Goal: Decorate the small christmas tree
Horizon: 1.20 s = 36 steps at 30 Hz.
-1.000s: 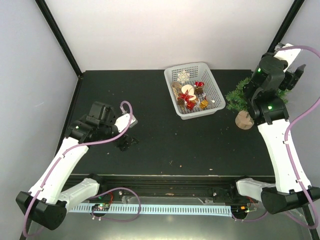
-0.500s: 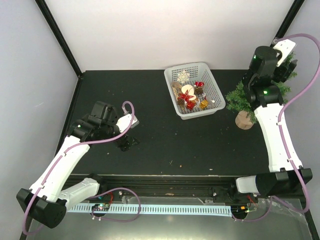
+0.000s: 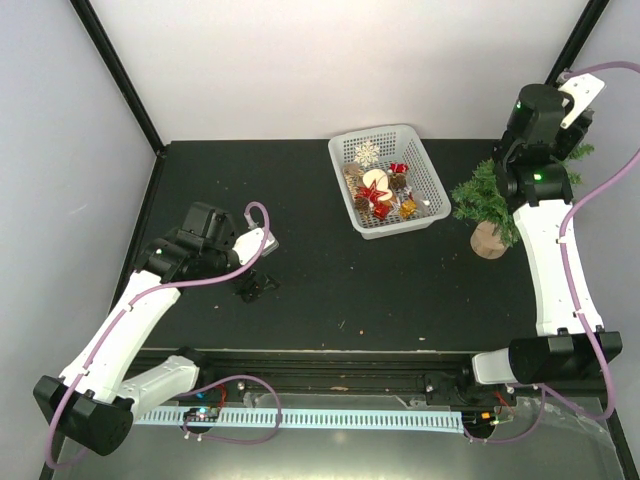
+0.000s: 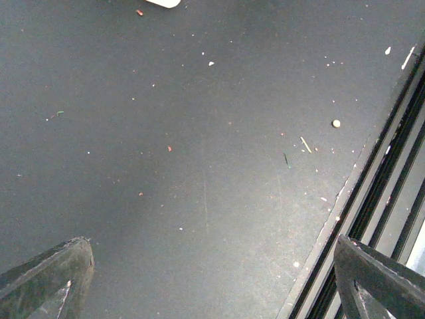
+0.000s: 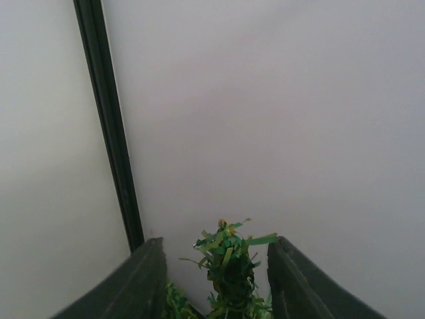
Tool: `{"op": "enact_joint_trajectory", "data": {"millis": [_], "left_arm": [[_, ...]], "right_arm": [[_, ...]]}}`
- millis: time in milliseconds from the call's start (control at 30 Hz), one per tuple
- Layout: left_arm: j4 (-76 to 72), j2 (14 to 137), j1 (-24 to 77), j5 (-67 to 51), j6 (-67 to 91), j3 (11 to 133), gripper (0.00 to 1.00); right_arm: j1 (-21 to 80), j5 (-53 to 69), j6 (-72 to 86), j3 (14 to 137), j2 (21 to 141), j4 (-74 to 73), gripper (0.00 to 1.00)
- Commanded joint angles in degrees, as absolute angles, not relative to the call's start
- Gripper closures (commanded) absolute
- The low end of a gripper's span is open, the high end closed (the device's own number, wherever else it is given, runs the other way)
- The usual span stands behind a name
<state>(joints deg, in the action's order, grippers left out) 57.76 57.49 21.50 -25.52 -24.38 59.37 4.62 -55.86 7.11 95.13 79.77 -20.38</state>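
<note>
Claw states differ. The left claw [image 4: 212, 242] gapes wide above the bare dark surface [image 3: 300, 200], holding nothing. The right claw [image 5: 216, 241] has its jaws half narrowed on either side of the small christmas tree's [image 3: 487, 200] tip; whether they pinch it I cannot tell. The tree stands on its tan base [image 3: 489, 240], near the white basket [image 3: 430, 170], at the surface's right edge.

Bristly small christmas tree [image 3: 482, 196], matt black table [image 3: 300, 180], seemingly plastic basket [image 3: 370, 133] (smooth lattice)

left fingers [image 4: 46, 276] spread wide, low; right fingers [image 5: 143, 282] parted, raised high.
</note>
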Motion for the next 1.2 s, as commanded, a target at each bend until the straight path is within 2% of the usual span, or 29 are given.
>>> {"op": "enact_joint_trajectory", "data": {"millis": [0, 333, 867, 1167], "left_arm": [[57.4, 57.51, 21.84, -25.71, -23.65, 59.88, 0.01], [56.85, 57.37, 21.91, -26.02, -23.37, 59.15, 0.01], [56.89, 56.88, 22.24, -26.08, -23.2, 59.24, 0.01], [56.16, 57.12, 22.19, -24.83, -22.87, 59.91, 0.01]], "right_arm": [[4.18, -55.15, 8.67, 96.3, 79.72, -21.44, 0.62], [4.08, -56.2, 6.12, 96.51, 79.31, -19.58, 0.98], [5.17, -53.63, 4.5, 102.03, 77.23, -21.89, 0.99], [16.97, -56.64, -5.4, 112.86, 79.65, -21.86, 0.99]]}}
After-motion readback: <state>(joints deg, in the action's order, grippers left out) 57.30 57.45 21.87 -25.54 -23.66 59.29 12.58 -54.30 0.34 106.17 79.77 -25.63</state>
